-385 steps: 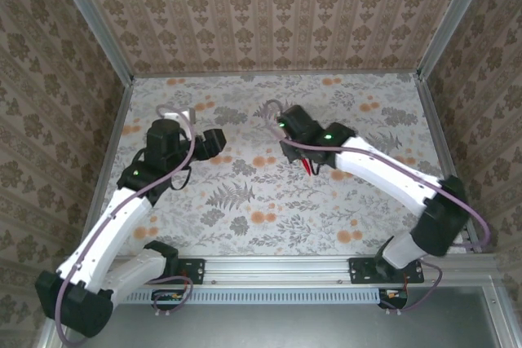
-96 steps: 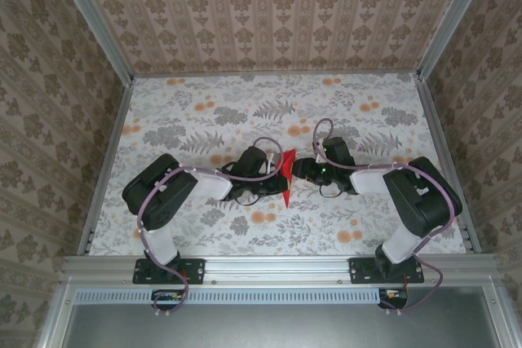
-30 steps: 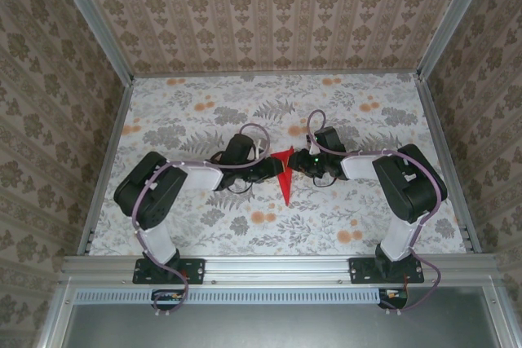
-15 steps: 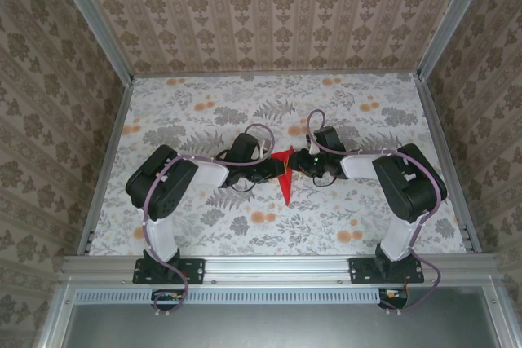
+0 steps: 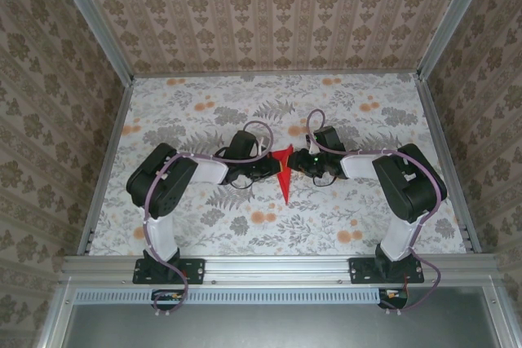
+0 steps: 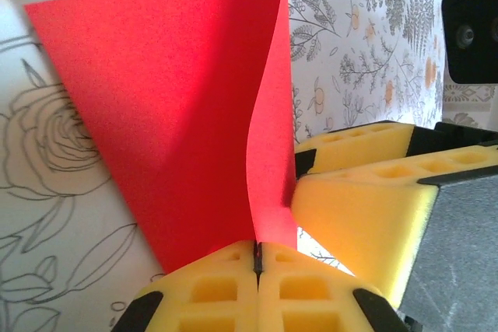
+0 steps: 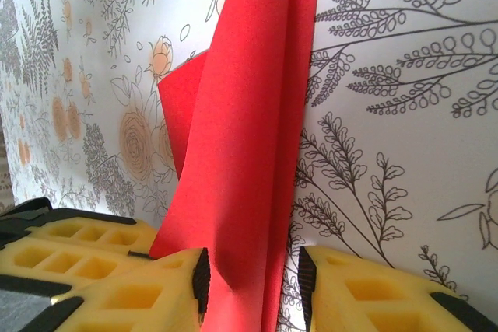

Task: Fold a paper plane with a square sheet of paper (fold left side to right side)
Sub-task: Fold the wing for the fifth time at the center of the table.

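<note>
The red paper [image 5: 284, 175] is a narrow pointed dart shape on the floral cloth mid-table, its tip toward the near edge. In the left wrist view one flap of the red paper [image 6: 179, 106] stands up off the table. My left gripper [image 6: 257, 258] is shut on that flap's edge, and in the top view the left gripper [image 5: 272, 168] sits at the paper's left side. My right gripper [image 7: 253, 289] is open, with the folded red paper [image 7: 249, 138] running between its yellow fingers [image 7: 334, 285]. From above, the right gripper [image 5: 298, 165] is at the paper's right side, close to the left one.
The floral tablecloth [image 5: 245, 226] covers the whole table inside metal rails and patterned walls. The right gripper's yellow fingers [image 6: 366, 192] show just right of the raised flap. Both arms' elbows are raised high on either side of the paper.
Long ago the right gripper held the paper alone and the left arm was off to the left. Over the last second the left arm's elbow shifted right; the grippers and paper barely moved.
</note>
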`<control>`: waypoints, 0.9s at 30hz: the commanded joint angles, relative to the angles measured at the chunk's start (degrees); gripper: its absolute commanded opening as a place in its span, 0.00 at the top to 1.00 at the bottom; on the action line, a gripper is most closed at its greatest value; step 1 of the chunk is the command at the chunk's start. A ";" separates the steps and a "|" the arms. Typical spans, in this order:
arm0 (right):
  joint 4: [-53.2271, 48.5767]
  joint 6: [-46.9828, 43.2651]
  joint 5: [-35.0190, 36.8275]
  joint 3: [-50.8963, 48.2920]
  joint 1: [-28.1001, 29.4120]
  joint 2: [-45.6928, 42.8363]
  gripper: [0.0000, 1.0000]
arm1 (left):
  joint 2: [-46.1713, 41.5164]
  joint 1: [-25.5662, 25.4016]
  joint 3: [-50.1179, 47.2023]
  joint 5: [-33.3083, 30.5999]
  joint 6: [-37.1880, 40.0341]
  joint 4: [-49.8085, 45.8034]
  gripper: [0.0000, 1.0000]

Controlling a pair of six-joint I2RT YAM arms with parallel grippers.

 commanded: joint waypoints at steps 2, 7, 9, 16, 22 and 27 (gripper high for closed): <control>-1.88 -1.58 0.18 -0.38 0.84 0.89 0.59 | 0.30 0.84 1.54 0.35 4.20 -2.95 1.00; -1.63 -1.67 -0.67 -0.25 0.68 -0.61 0.57 | 1.15 1.39 1.75 0.95 5.76 -3.10 1.00; -1.61 -1.58 -0.97 -0.03 0.59 -0.85 0.57 | 1.65 1.61 2.02 1.36 6.33 -2.93 1.00; -1.56 -1.15 -1.57 1.18 0.48 -1.35 0.53 | 3.00 1.76 2.95 1.91 7.44 -3.34 1.00; -1.05 -0.31 -1.62 2.92 0.17 -1.14 0.48 | 3.12 1.83 3.02 1.82 7.48 -3.61 1.00; -1.97 0.17 -1.11 5.36 0.02 0.39 0.44 | 3.11 1.83 3.05 1.76 7.57 -3.80 1.00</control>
